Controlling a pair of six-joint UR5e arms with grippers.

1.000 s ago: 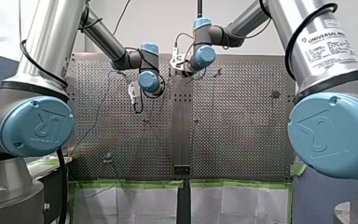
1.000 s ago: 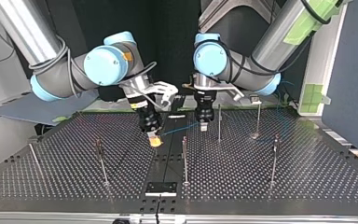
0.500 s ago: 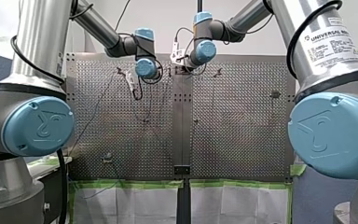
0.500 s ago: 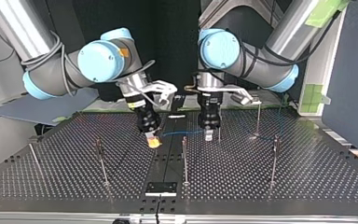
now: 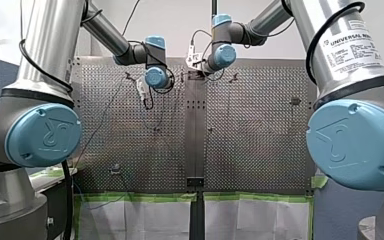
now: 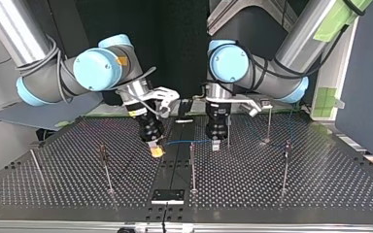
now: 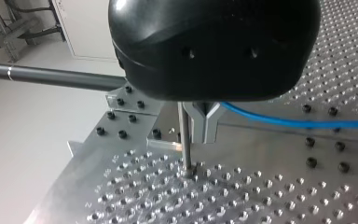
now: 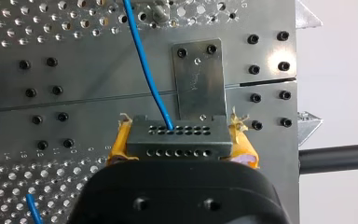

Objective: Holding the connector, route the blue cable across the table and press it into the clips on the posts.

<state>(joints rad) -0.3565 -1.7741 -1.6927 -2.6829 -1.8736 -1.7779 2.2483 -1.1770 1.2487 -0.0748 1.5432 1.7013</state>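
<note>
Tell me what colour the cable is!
The cable is blue, clearest in the right wrist view.

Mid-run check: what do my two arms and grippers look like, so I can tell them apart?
Both arms: silver tubes, light-blue joint caps, black cables. My right arm bears a Universal Robots label; my left arm has green tape. The left gripper is black with metal fingers; the right gripper black with yellow pads.

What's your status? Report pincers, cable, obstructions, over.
Right pincer shut on connector. Left pincer shut on blue cable, which runs straight between both. Post close beside left pincer.
</note>
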